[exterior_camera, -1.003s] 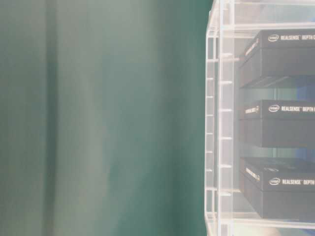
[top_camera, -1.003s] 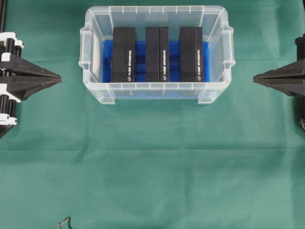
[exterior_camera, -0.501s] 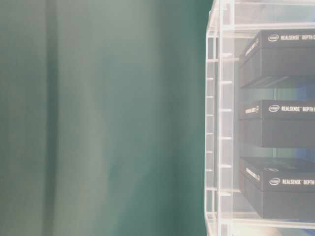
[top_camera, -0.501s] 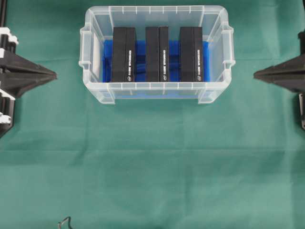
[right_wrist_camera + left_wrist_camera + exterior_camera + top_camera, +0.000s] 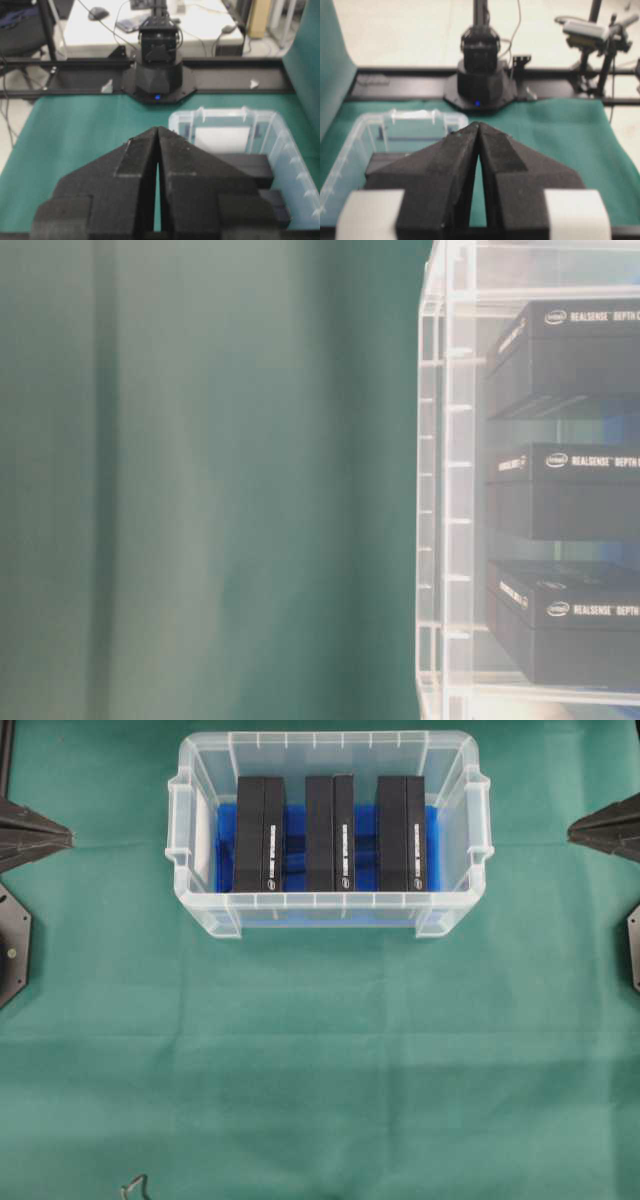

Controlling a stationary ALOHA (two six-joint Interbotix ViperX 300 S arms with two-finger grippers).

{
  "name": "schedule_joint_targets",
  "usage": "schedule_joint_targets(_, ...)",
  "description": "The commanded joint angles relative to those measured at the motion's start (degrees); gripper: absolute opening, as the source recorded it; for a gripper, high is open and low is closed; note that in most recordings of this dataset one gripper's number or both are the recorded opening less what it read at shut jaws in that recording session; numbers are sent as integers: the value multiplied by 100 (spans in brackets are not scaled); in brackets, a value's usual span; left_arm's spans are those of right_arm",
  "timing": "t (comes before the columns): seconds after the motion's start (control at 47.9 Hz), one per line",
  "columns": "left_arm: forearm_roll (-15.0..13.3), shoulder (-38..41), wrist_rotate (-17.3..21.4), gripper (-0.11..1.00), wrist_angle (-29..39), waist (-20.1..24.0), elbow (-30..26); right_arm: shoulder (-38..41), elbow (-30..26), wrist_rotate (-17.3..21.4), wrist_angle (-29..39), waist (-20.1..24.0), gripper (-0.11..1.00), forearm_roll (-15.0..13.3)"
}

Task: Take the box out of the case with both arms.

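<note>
The case (image 5: 200,905), a clear plastic tub with a blue sheet (image 5: 295,830) on its bottom, stands at the far middle of the green cloth. Three black boxes stand upright in it: left (image 5: 260,832), middle (image 5: 330,832), right (image 5: 401,832). My left gripper (image 5: 68,838) is at the left edge, apart from the case, its jaws shut and empty. At the right edge my right gripper (image 5: 572,830) is likewise shut on nothing. The left wrist view shows the left gripper (image 5: 478,125) with tips touching, the case (image 5: 350,150) beyond it. In the right wrist view the right gripper (image 5: 158,129) points past the case (image 5: 285,145).
Green cloth covers the table. A small dark wire loop (image 5: 135,1185) lies at the front edge. Black arm base plates sit at the left (image 5: 12,945) and right (image 5: 634,948) edges. The table-level view shows the case wall (image 5: 445,490) and stacked-looking boxes (image 5: 570,490).
Both grippers have risen higher above the table. Case and boxes have not moved.
</note>
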Motion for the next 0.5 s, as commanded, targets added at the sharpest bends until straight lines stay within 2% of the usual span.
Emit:
schedule_joint_targets(0.0, 18, 105, -9, 0, 229, 0, -202, 132, -272, 123, 272, -18, 0, 0)
schedule_joint_targets(0.125, 18, 132, -193, 0, 431, 0, -229, 202, -299, 220, 492, -18, 0, 0)
schedule_joint_targets(0.251, 18, 176, -598, 0, 914, 0, -378, 211, -360, 378, 861, -18, 0, 0)
schedule_joint_targets(0.376, 18, 281, -967, 0, 2092, 0, -677, 220, -554, 589, 1854, -18, 0, 0)
schedule_joint_targets(0.48, 18, 413, -1125, 0, 3261, 0, -1011, 246, -747, 782, 2953, -18, 0, 0)
